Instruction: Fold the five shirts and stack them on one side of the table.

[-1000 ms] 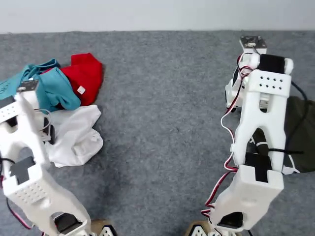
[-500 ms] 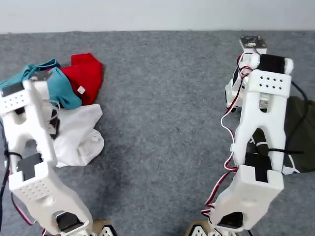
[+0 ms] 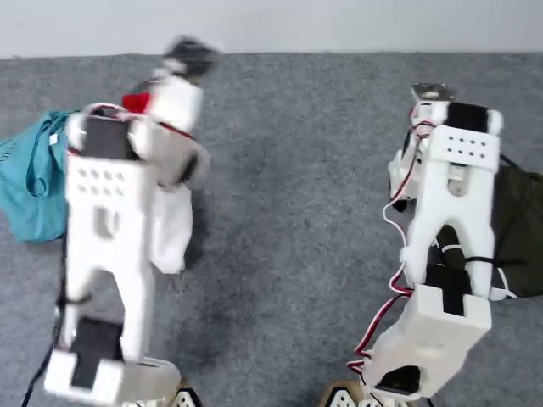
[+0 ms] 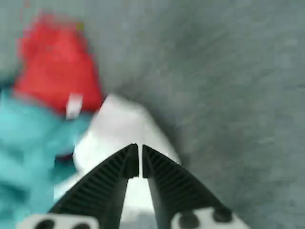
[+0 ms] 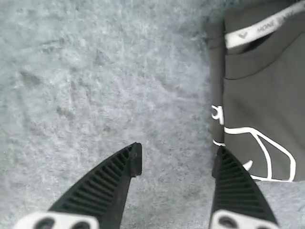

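Observation:
My left gripper is shut on the white shirt, its fingertips pinched together in the cloth. A red shirt and a teal shirt lie bunched right beside it. From above, the left arm covers most of the white shirt, with the teal shirt at the table's left edge and a bit of red shirt showing. My right gripper hangs open over bare carpet, next to a folded dark shirt with white print, which lies at the right edge.
Grey carpet covers the table, with open room in the middle between the two arms. A pale wall runs along the far edge. The right arm stands over the dark shirt's left side.
The left arm has swung from the near left up and to the right over the shirt pile. The white shirt has been pulled right and narrower. The teal shirt has shifted. The right arm barely moved.

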Motion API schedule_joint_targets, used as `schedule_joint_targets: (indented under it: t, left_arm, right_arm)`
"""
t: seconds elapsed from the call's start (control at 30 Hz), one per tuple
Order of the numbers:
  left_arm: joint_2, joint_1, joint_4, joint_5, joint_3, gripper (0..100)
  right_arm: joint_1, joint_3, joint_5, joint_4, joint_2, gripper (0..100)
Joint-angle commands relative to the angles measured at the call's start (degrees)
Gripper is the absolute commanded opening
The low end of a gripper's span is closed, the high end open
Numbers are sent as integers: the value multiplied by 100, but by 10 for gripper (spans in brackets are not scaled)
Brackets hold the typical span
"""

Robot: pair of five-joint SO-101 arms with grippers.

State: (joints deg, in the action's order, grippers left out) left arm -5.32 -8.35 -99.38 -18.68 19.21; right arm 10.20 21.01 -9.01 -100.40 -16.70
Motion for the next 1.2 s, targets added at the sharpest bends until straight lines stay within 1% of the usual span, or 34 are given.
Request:
schedule_joint_targets:
  t: [0.0,0.03,0.1,0.13,0.17,0.23,0.27,0.33,0.4,0.47,0.57,0.7,0.77,0.93,1.0,1.1,1.17]
  left_arm:
    - [-1011,-1108,-132,26,198,13]
    - [-1213,-1266,-132,-44,198,13]
    - [-1521,-1345,-132,-369,198,13]
    - [-1635,-1292,-132,-554,171,13]
    - [-1688,-1099,-123,-677,92,13]
    - [-1679,-422,-97,-747,-189,13]
    - [-1653,44,-62,-695,-409,13]
    - [-1565,967,105,-466,-919,15]
    - [-1433,1749,97,-167,-1314,19]
    - [-1292,2286,-70,-273,-1604,63]
    - [-1002,2963,-97,-466,-1947,141]
    - [-281,3736,-88,-712,-2079,145]
    - [105,3974,9,-870,-2070,145]
    - [914,4299,949,-862,-2070,145]
    - [1213,4264,1099,-853,-2070,145]
    - [1609,3974,1143,-853,-2070,145]
    - [1820,3851,1442,-826,-2070,145]
  right_arm:
    - [321,0,-18,-189,330,245]
    - [391,0,-18,-189,330,245]
    - [470,0,-18,-189,330,245]
    - [470,0,-18,-189,330,245]
    - [479,-9,-18,-189,330,245]
    - [488,-9,-18,-189,330,245]
    - [497,-9,-18,-189,330,245]
    - [497,-9,-18,-189,321,245]
    - [488,-9,-26,-189,303,245]
    - [462,-9,-26,-189,277,245]
    - [462,-9,-35,-189,277,245]
    - [470,-9,-53,-189,277,245]
    - [462,-9,-53,-189,277,245]
    - [453,-9,-35,-189,277,245]
    - [462,-9,-26,-189,277,245]
    - [462,-9,-18,-189,277,245]
    - [462,-18,-18,-189,277,245]
